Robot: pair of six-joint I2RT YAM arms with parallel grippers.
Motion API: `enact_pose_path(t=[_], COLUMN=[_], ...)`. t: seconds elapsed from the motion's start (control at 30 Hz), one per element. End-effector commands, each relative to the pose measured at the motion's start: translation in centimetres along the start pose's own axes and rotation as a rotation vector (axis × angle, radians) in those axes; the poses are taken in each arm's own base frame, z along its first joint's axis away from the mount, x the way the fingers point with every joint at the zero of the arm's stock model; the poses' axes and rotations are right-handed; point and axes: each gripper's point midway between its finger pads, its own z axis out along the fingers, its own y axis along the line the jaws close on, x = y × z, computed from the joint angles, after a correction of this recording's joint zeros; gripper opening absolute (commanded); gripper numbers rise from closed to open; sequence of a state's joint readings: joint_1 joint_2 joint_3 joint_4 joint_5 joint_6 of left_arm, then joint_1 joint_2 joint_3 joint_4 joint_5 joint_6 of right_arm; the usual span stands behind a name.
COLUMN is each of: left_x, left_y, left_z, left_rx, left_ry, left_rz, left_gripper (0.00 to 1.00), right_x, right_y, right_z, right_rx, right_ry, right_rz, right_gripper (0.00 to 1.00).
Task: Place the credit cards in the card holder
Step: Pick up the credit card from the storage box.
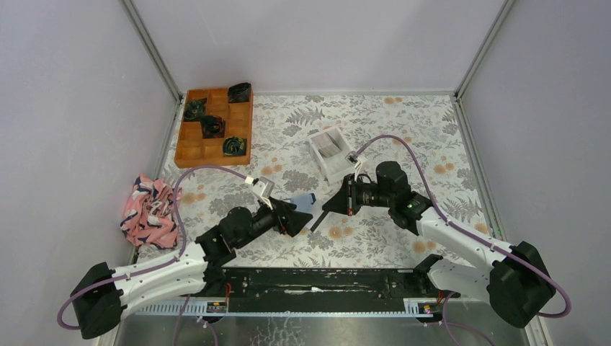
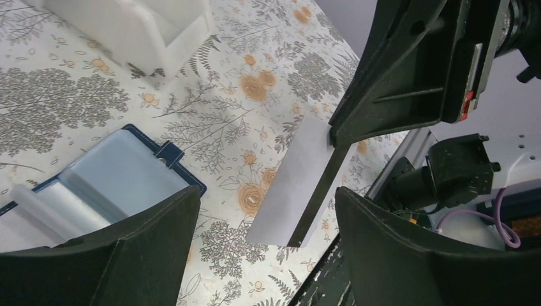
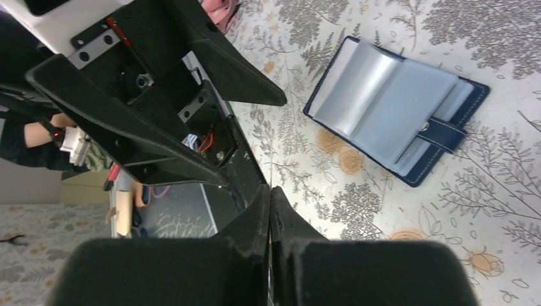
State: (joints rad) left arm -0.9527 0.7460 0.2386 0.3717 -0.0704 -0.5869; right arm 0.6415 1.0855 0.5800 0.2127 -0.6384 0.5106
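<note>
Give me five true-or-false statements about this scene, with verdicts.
1. The right gripper pinches a pale card. True.
2. The card holder lies closed. False: it lies open on the table, sleeves showing.
3. The left gripper is shut. False: its jaws stand wide open.
4. The white box stands apart from the card holder. True.
5. The pink cloth lies in the orange tray. False: it lies on the table, outside the tray.

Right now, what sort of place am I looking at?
Probably a robot test booth, not a home: plain walls on metal framing, a floral tablecloth, left arm and right arm bolted at its edge.
</note>
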Motion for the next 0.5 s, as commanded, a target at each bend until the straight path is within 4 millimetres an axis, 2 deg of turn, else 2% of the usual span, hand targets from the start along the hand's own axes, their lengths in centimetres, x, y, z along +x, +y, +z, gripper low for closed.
enact_pose_path(t=[0.0,0.17,0.23,0.37,0.47], left_x=[-0.6,0.0,0.0,0.1,0.5], left_y=[-2.1,-2.3,-2.6,-2.7,-2.8], left_z=[0.0,-0.2,-0.3,-0.5,-0.6], left_rx=[0.131,0.174,0.199,0.229,0.252], left_ry=[-0.022,0.011,0.020,0.030,0.052], left_rz=[0.026,0.025,0.022,0.019,0.006], left_gripper=[0.83,0.78,0.73,0.50,0.47], right_x=[-0.7,-0.1,0.3,0.5,0.5], right_y=[2.7,2.9,2.9,2.8,2.9], right_z=[0.1,0.5,0.7,0.9,0.9], right_rx=[-0.135,-0.183,-0.197,-0.208,-0.217], right_ry=[-0.011,0.018,0.033,0.043,0.046], right_rz=[-0.012,0.019,0.032,0.043,0.044], right_gripper=[0.00,0.00,0.00,0.00,0.00])
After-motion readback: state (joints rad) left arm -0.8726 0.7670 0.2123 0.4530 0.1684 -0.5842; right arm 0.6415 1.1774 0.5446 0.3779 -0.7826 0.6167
